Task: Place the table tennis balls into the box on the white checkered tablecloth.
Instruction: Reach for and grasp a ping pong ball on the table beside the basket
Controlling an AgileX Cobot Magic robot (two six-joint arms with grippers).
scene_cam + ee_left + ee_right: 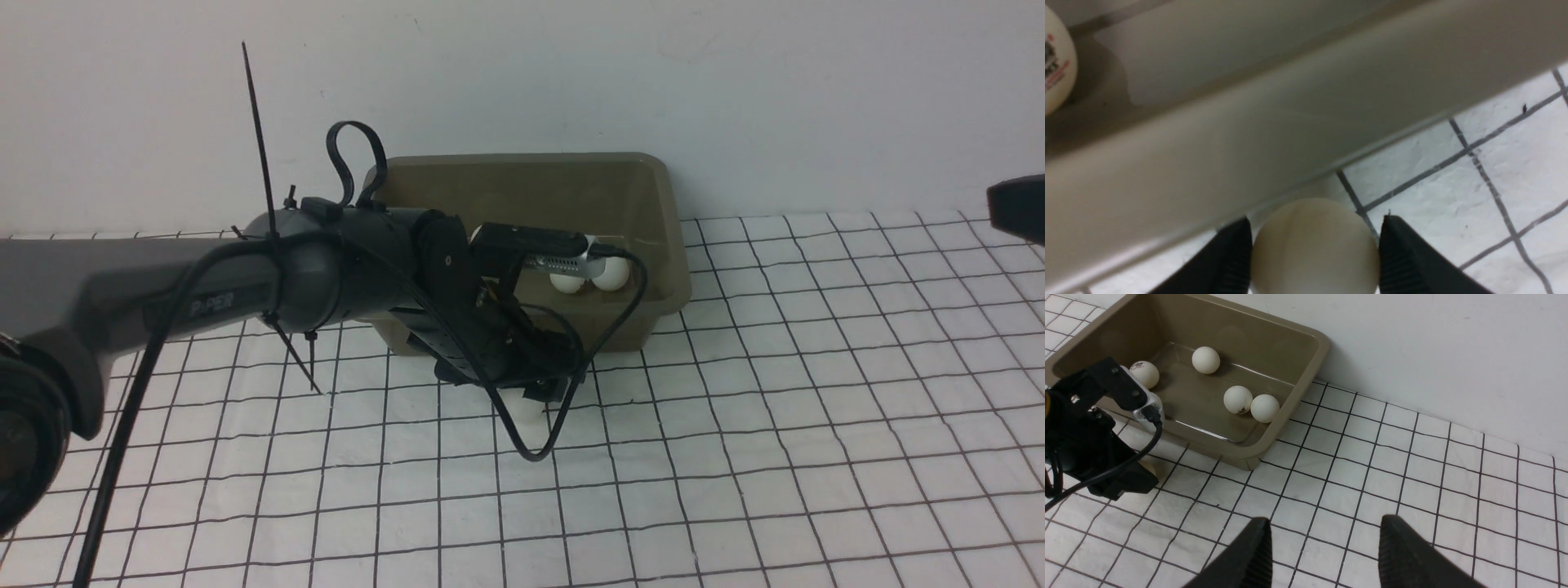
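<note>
White ball [1314, 249] in left pincer [1315, 221]; "PiPER" lettering [214, 306] on its arm [106, 282].

Bright and evenly lit by soft, cool light, seemingly from overhead. Only faint, short shadows under the box [1249, 455] rim, with thin glare streaks along its floor. Heavily blurred at close range in the left wrist view, along the box rim. Mildly grainy in the front view, out of focus on the near left arm [98, 302].
</note>
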